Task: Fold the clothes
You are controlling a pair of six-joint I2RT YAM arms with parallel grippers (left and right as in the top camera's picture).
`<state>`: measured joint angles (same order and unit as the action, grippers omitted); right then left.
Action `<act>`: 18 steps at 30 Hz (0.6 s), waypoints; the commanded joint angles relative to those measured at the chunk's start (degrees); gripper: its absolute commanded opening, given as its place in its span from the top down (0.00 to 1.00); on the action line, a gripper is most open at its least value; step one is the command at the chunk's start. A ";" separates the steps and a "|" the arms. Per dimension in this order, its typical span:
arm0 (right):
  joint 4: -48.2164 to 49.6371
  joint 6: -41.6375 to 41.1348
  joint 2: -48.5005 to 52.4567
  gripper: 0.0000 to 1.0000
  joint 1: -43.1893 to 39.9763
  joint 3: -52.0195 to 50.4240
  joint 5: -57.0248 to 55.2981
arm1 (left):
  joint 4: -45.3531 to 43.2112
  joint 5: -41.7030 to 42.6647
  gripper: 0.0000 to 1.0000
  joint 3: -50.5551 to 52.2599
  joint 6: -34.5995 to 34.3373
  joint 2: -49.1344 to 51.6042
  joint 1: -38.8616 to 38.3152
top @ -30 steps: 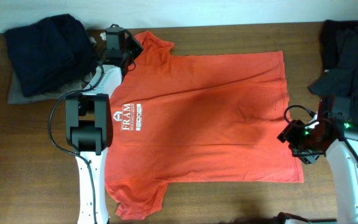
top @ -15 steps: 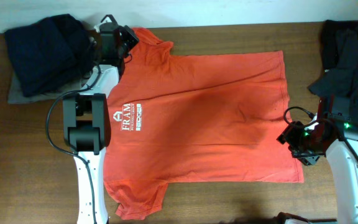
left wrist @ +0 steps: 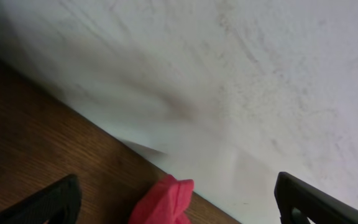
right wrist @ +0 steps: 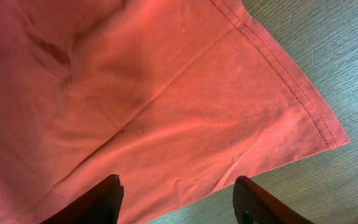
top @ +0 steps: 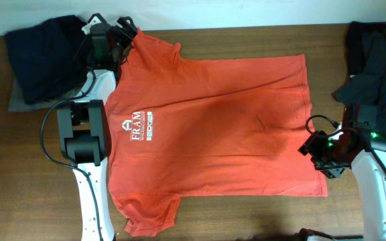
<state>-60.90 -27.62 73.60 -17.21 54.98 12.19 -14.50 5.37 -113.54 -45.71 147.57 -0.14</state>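
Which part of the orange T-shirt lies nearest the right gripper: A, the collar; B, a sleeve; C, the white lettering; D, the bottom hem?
D: the stitched bottom hem of the orange T-shirt shows just ahead of the right gripper in its wrist view.

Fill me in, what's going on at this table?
Two arms are working on a red-orange T-shirt spread flat on the table, with no fold made yet. The left gripper is at the far sleeve, jaws open, gripping nothing. The right gripper is over the hem corner, also open and empty. Dark clothes are piled at the far corners.
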 commanded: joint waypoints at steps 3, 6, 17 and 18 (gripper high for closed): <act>-0.44 0.42 -0.17 0.38 0.44 0.92 0.72 | -2.32 11.28 0.01 -1.27 5.55 0.74 0.20; -0.48 0.42 -0.17 0.38 0.44 0.92 0.72 | 0.04 17.68 0.01 -1.29 5.49 0.28 0.87; 0.46 0.42 -0.17 0.38 0.44 0.92 0.72 | 22.21 12.72 0.56 -1.81 18.16 -5.05 3.04; 0.66 0.42 -0.17 0.38 0.44 0.92 0.72 | 23.08 11.69 0.58 -1.81 19.10 -5.70 3.04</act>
<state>-60.71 -27.55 73.60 -17.19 54.98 12.19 6.57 21.12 -114.32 -33.95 147.26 2.44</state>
